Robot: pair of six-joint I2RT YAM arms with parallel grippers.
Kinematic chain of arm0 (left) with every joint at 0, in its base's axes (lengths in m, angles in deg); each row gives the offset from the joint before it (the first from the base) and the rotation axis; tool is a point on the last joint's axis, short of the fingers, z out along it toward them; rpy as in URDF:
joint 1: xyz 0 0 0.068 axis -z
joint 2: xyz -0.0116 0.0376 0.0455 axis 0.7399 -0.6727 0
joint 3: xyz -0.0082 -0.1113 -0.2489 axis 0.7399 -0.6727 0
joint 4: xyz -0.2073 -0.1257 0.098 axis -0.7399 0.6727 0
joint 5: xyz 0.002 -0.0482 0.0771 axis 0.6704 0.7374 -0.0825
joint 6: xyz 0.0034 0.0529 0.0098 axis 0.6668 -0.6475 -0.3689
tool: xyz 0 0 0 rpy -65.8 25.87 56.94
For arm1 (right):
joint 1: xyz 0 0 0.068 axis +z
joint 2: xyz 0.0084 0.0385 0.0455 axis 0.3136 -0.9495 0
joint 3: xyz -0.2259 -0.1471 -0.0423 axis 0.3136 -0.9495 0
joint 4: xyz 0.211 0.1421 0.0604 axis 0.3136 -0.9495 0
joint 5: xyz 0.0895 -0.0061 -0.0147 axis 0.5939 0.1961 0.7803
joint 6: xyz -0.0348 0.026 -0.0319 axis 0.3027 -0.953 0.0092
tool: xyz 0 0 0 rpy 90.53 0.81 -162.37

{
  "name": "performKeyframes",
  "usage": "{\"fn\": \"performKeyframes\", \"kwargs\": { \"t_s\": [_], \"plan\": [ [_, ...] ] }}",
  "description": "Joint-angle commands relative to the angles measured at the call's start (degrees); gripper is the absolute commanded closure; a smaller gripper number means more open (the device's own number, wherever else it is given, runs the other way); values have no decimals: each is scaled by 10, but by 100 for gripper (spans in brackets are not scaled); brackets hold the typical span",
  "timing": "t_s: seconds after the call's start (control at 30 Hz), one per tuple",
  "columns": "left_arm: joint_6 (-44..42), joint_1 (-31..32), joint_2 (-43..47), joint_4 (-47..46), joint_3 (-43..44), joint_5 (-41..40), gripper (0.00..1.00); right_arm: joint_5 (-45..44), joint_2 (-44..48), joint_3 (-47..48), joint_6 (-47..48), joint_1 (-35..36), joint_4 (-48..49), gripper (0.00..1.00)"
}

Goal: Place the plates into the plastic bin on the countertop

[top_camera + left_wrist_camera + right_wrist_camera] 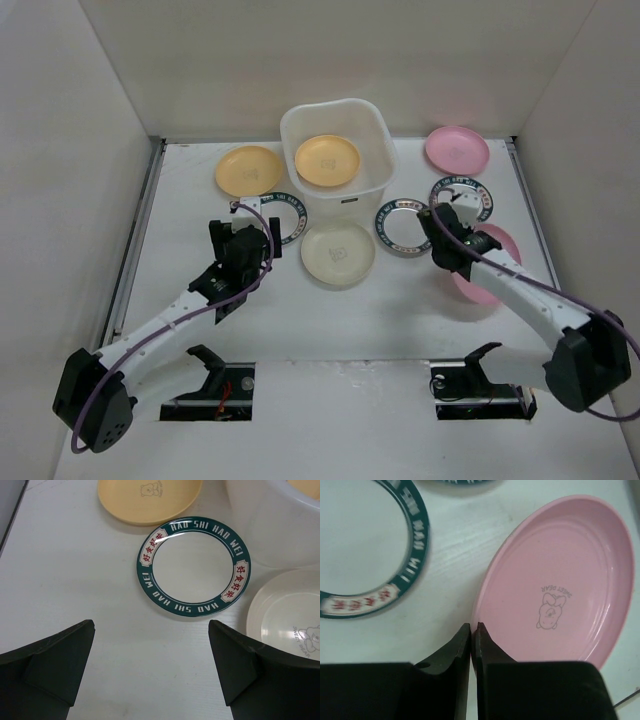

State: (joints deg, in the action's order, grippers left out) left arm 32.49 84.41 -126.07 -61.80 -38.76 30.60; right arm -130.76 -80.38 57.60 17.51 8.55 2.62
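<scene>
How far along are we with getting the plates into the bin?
Done: one yellow-orange plate sits in the plastic bin. In hand: the right pincer looks shut on the rim of the near pink plate; the left pincer hangs open above a teal-rimmed plate. Left: seven plates are outside the bin: that pink one, the far pink plate, the cream plate, a second yellow-orange plate and three teal-rimmed ones.

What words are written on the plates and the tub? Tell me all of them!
"HAO SHI HAO WEI": on the teal-rimmed plate, printed twice round its rim.
Red Chinese characters on that rim: "好食好味".
"SWEET BEAR": on the cream plate, partly cut off.
"SWEET BEAR", upside down: on the pink plate.
Yellow plate: a bear drawing, no readable words.
Dark label on the bin: too small.
</scene>
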Motion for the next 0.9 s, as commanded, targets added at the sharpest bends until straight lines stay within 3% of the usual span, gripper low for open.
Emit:
{"fn": "performKeyframes", "kwargs": {
  "t_s": [0.0,0.17,0.37,0.5,0.67,0.87],
  "plan": [
    [7,2,12,-20,-10,-6,0,-21,53,117,35,26,-30,97],
    [8,-2,17,-20,-13,-7,0,-17,-7,306,138,86,-3,96],
    [8,-3,23,-20,-15,-7,0,54,-173,511,316,128,101,95],
    [9,-2,29,-20,-18,-7,0,128,-298,636,376,130,107,97],
    [10,-1,24,-26,-19,-7,0,253,-401,707,392,122,131,98],
    [10,4,21,-22,-16,-5,0,325,-476,718,410,106,168,98]
  ]
}}
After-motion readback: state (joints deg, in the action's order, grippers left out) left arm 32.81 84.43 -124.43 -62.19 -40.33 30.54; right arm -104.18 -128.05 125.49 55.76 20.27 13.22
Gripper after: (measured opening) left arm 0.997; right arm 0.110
